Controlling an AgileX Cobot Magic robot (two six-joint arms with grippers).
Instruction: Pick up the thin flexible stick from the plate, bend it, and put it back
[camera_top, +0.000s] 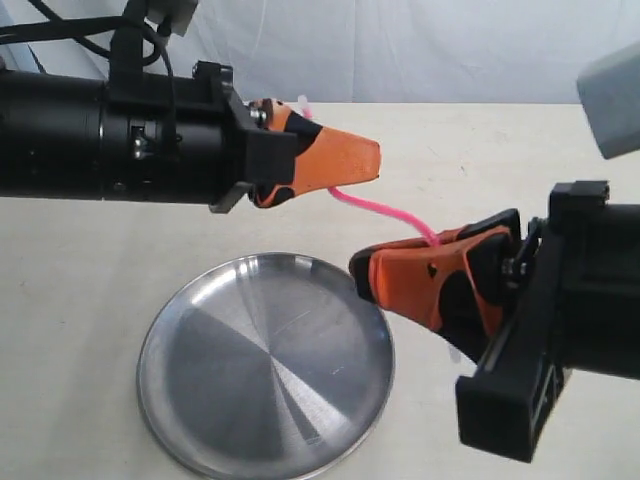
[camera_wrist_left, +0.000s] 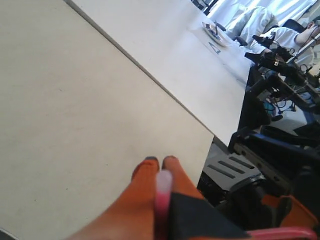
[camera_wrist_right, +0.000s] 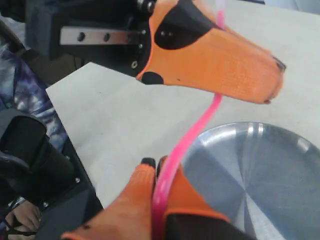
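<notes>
Stick (camera_top: 385, 208), thin and pink, is up off the plate (camera_top: 200, 400), strung in the air between the two claws. It is not straight. It drops out from under the left claw (camera_top: 368, 160), then runs in a shallow bow toward 4 o'clock to the right claw (camera_top: 362, 270).

Left claw: reaches in from 9 o'clock in the exterior view, with its orange fingers clenched on one end of the stick. The left wrist view shows both fingertips pressed side by side and the pink rod pinched in the seam between them. In the exterior view a short pale end pokes out at the back of the fingers, on their upper side.

Right claw: enters from 3 o'clock with its tips pointing toward 9 to 10 o'clock, likewise clenched on the stick. The right wrist view shows the rod gripped between the two closed fingers and rising out of them in a curve to the left claw.

Plate: round, shiny steel, lying flat on the pale surface (camera_top: 70, 300) at 6 o'clock of the exterior view. The right claw's tips overlap its rim near 2 o'clock in that view, but hang well above it. The left claw hangs beyond the plate's 12 o'clock edge. The claws are near each other, not touching, joined only by the stick.
</notes>
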